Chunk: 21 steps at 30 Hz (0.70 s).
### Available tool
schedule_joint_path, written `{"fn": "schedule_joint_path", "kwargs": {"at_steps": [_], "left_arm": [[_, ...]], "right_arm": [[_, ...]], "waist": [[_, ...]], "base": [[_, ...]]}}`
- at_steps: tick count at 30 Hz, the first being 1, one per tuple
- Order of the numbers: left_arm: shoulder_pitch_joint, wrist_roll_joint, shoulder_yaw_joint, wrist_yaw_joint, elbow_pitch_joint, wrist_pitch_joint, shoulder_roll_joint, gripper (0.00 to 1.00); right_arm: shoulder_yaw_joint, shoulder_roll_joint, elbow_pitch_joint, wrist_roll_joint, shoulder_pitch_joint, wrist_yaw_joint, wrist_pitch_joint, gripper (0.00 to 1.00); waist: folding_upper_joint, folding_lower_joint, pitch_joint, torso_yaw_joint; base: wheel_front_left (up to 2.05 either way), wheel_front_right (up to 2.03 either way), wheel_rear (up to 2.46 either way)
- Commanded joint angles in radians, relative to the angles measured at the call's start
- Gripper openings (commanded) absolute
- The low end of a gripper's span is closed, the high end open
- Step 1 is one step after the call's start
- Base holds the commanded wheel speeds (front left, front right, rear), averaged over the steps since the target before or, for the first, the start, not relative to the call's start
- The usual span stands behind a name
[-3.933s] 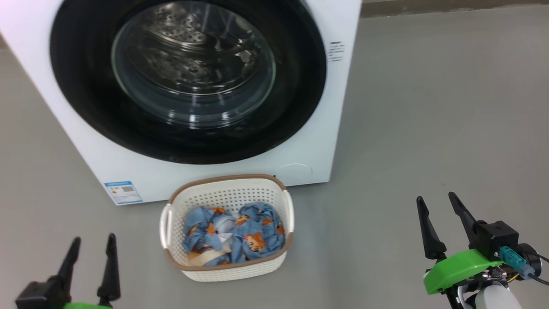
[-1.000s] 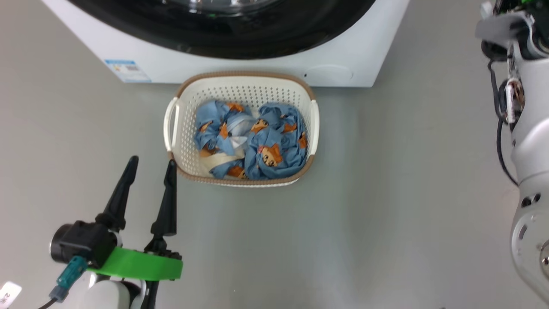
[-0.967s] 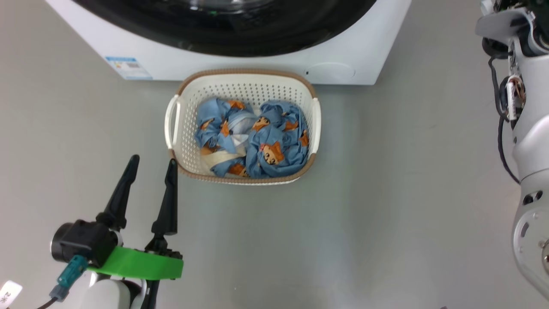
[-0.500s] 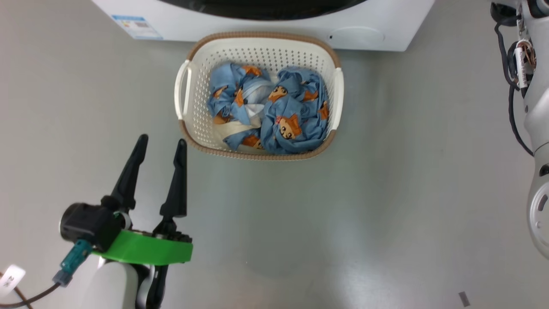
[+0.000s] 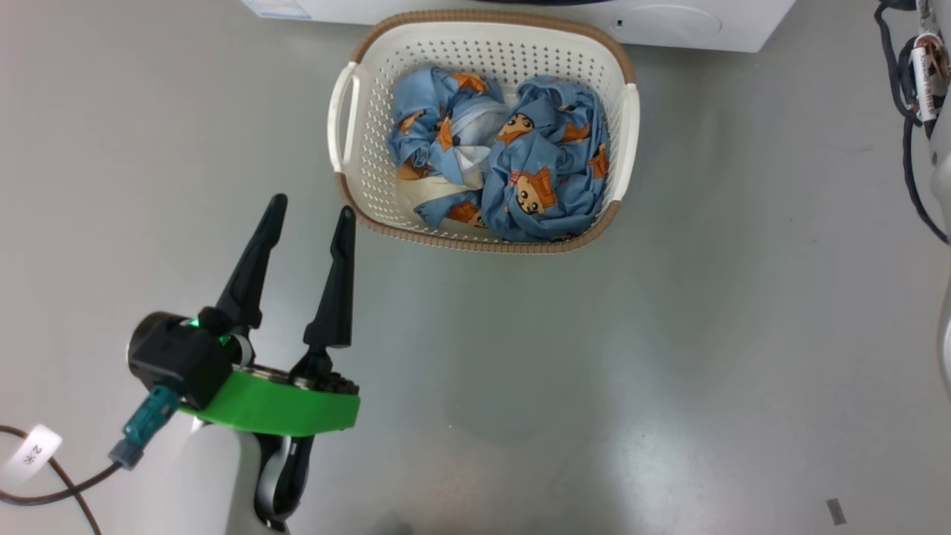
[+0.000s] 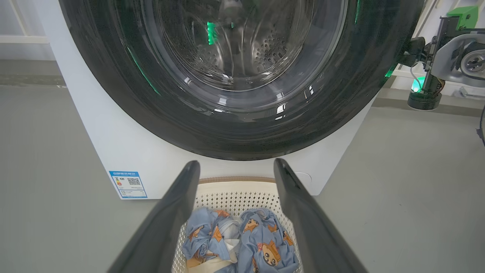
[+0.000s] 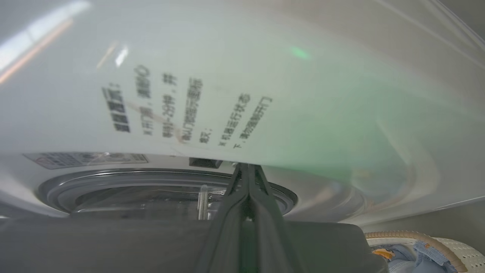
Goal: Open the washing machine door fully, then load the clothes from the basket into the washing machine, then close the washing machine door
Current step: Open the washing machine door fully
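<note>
The basket (image 5: 475, 241) stands on the floor just before the washing machine (image 5: 750, 26), with the blue printed clothes (image 5: 513, 148) bunched inside. My left gripper (image 5: 312, 206) hovers open and empty to the basket's near left. In the left wrist view it (image 6: 237, 163) points at the glossy black door (image 6: 242, 140), above the basket (image 6: 235, 189) and clothes (image 6: 261, 242). My right gripper (image 7: 248, 167) is shut, its tips in the gap between the door's dark rim (image 7: 113, 242) and the white machine front (image 7: 227, 76); the grey gasket (image 7: 113, 182) shows through.
Bare grey floor lies around the basket and to its right. My right arm's cables (image 5: 908, 82) hang at the head view's right edge, and its wrist (image 6: 454, 53) sits beside the door's right edge. A blue energy sticker (image 6: 128, 184) marks the machine's lower left.
The head camera has tilted down, so the machine has slid out of the top. Since 3.9 s ago the right gripper has gone from open over the floor across to the door's edge and shut.
</note>
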Motion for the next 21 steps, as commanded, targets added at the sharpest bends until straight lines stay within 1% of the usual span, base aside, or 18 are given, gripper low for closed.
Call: {"fn": "schedule_joint_path", "kwargs": {"at_steps": [1,6,16,21], "left_arm": [[-0.008,-0.01,0.028,-0.003,-0.027,-0.005,0.021,1.0],[-0.006,-0.018,0.036,-0.003,-0.029,-0.005,0.02,1.0],[0.011,-0.006,0.048,-0.003,-0.035,-0.005,0.02,1.0],[0.02,0.003,0.054,-0.003,-0.036,-0.005,0.02,1.0]], "right_arm": [[0.019,0.047,-0.025,-0.009,-0.041,0.002,0.028,0.0],[0.042,0.059,-0.066,0.005,-0.001,0.002,0.105,0.0],[0.098,0.068,-0.184,0.037,0.16,0.002,0.26,0.0],[0.134,0.081,-0.248,0.065,0.233,0.002,0.378,0.0]], "waist": [[-0.0001,0.0,0.005,0.007],[-0.0001,0.0,-0.001,0.005],[-0.0001,0.0,-0.051,-0.013],[-0.0001,0.0,-0.08,-0.022]], "base": [[0.0,0.0,0.0],[0.0,0.0,0.0],[0.0,0.0,0.0],[0.0,0.0,0.0]]}}
